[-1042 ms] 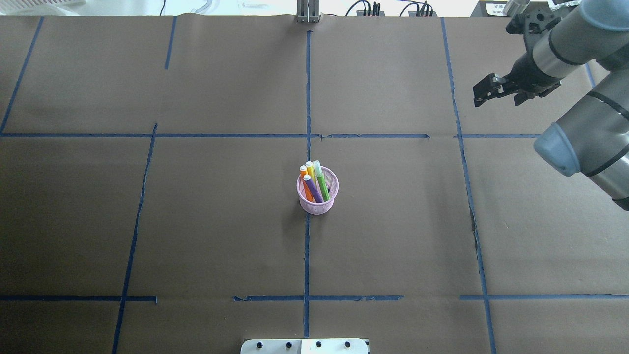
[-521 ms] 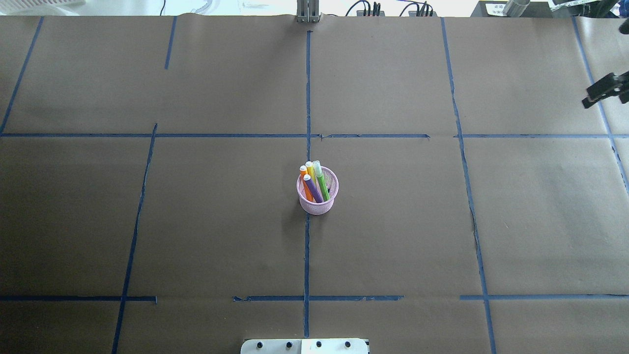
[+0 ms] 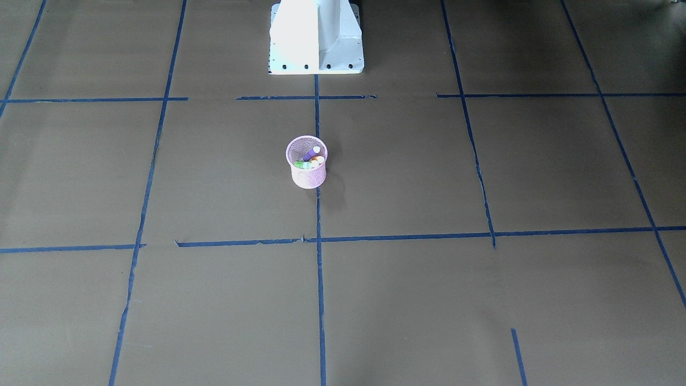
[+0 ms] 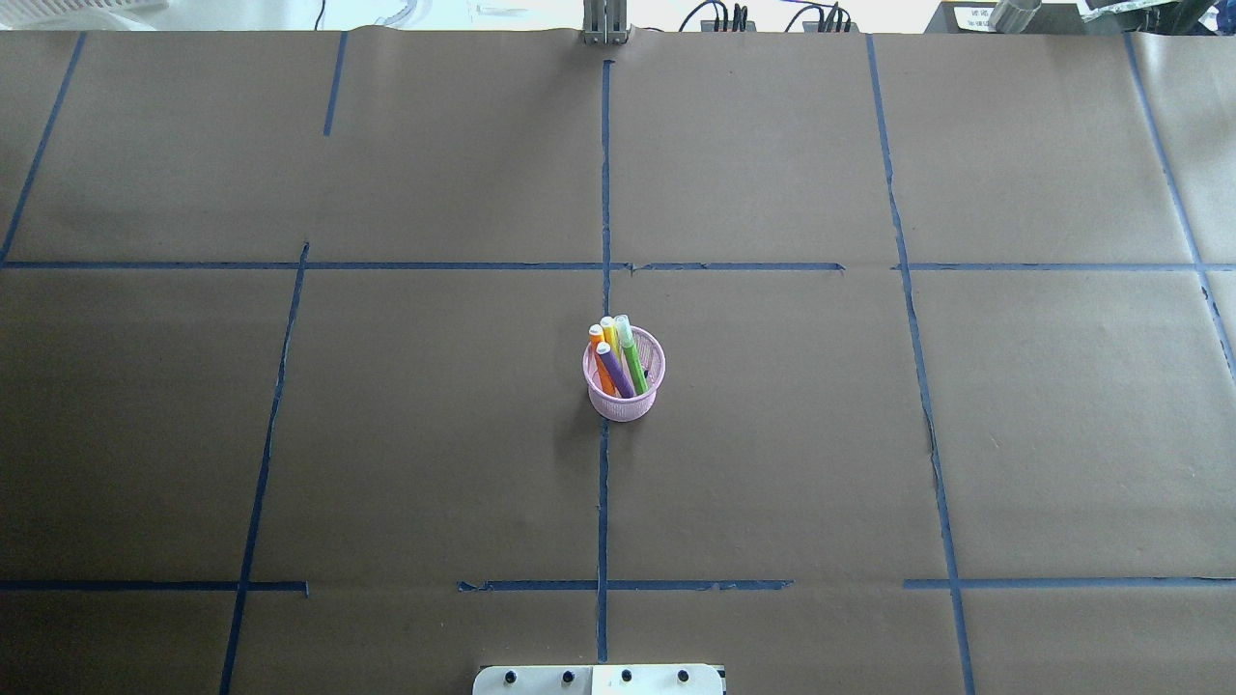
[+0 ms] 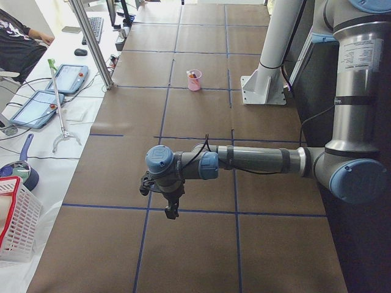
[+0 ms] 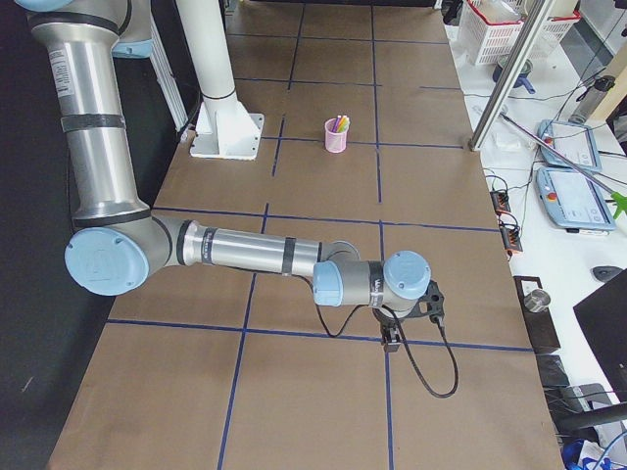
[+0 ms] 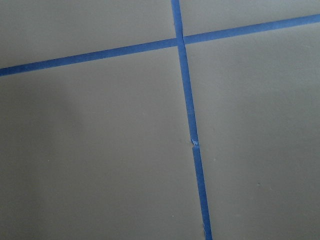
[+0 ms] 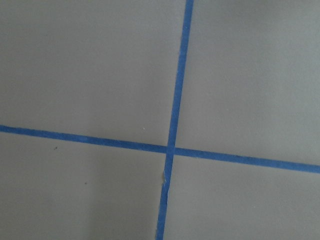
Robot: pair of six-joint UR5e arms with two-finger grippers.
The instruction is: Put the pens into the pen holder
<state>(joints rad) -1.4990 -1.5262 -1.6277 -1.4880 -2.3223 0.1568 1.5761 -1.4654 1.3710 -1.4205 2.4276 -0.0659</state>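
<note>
Pens (image 4: 615, 372) in pen holder (image 4: 623, 407), table (image 4: 386, 434) centre

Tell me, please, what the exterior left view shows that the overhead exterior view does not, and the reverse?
Only the exterior left view shows the left arm stretched over the table, its pincer hanging near a blue tape line. Whether it is open cannot be told. Only the overhead view tells the pens apart: a purple pen, an orange pen and a green pen standing in the cup. Both show the pink cup on the brown table.
</note>
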